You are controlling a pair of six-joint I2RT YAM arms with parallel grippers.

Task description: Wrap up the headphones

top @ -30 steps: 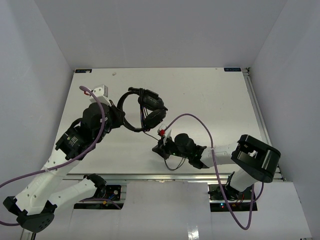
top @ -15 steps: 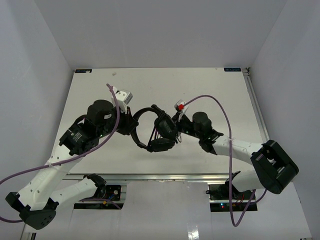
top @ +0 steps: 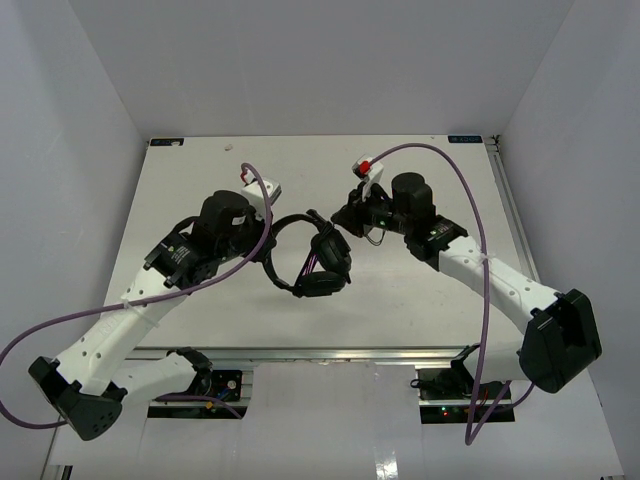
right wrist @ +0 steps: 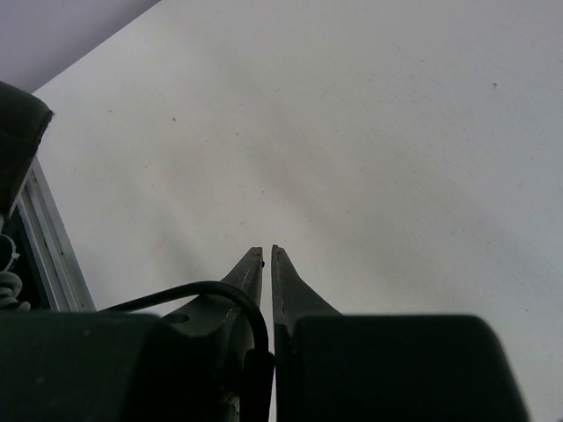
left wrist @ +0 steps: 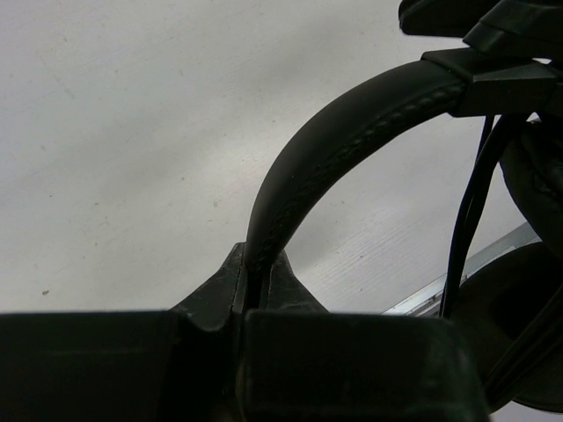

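Observation:
The black headphones (top: 318,262) hang well above the middle of the white table (top: 420,300), earcups low and headband (top: 287,222) arching to the left. My left gripper (top: 268,250) is shut on the headband; the left wrist view shows the stitched band (left wrist: 352,123) rising from between the closed fingers of that gripper (left wrist: 257,264), with the thin cable (left wrist: 466,220) hanging beside an earcup (left wrist: 519,325). My right gripper (top: 345,218) stands just right of the headphones. In the right wrist view this gripper (right wrist: 266,255) is shut, with the thin dark cable (right wrist: 202,288) looping into the slit near the finger bases.
An aluminium rail (top: 300,352) runs along the table's near edge and shows in the right wrist view (right wrist: 53,255). Thick purple robot cables (top: 470,200) arc over both arms. White walls enclose the table at the left, back and right.

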